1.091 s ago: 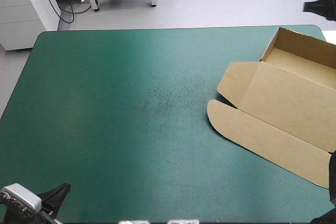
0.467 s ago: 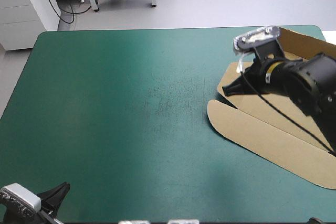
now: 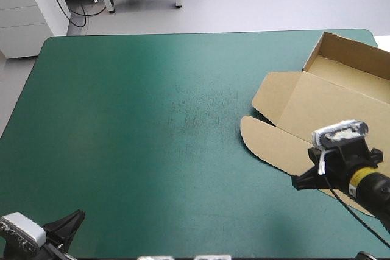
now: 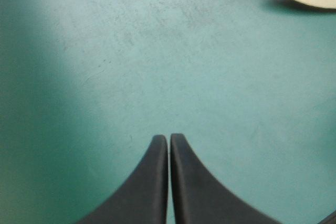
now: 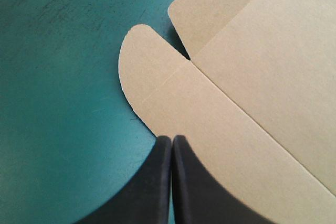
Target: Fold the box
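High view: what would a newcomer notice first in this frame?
The brown box stands out on the table's right side: an open tray at the far right corner, its lid lying flat toward the near edge. The right gripper, fingers shut, is over the near edge of the lid's rounded flap. The left gripper, also shut, is at the near left corner over bare teal-green cover.
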Tool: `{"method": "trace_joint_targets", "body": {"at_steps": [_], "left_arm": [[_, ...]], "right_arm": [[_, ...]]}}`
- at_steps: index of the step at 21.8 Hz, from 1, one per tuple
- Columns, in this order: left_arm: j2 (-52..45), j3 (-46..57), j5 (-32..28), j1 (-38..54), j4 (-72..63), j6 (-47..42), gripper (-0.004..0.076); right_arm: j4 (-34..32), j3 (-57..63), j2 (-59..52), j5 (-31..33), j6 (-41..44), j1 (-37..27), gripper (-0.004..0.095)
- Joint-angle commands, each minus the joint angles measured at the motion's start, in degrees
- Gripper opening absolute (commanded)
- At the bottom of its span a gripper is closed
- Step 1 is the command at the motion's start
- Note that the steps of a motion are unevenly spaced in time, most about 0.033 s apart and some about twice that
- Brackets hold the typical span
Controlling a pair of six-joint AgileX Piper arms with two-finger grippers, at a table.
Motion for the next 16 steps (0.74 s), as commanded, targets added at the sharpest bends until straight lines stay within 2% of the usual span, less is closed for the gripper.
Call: {"method": "trace_joint_targets", "body": {"at_steps": [1,5,10,16], "left_arm": [[0.0,-1.1,-8.0,-0.4,-4.1,0.0,-0.0008],[0.0,-1.0,-8.6,-0.4,-4.0,0.0,-0.0008],[0.0,-1.0,-8.2,-0.4,-4.0,0.0,-0.0008],[0.0,-1.0,-8.1,-0.4,-4.0,0.0,-0.0008]], "right_arm": [[-1.0,5.2,-7.2,-6.2,0.1,0.0,-0.002],[-0.3,13.0,-17.7,-7.8,0.1,0.0,-0.002],[-0.3,19.2,-24.7,-9.1,0.1,0.0,-0.0021],[0.3,22.1,-26.3,-10.2,0.2,0.0,-0.0022]]}}
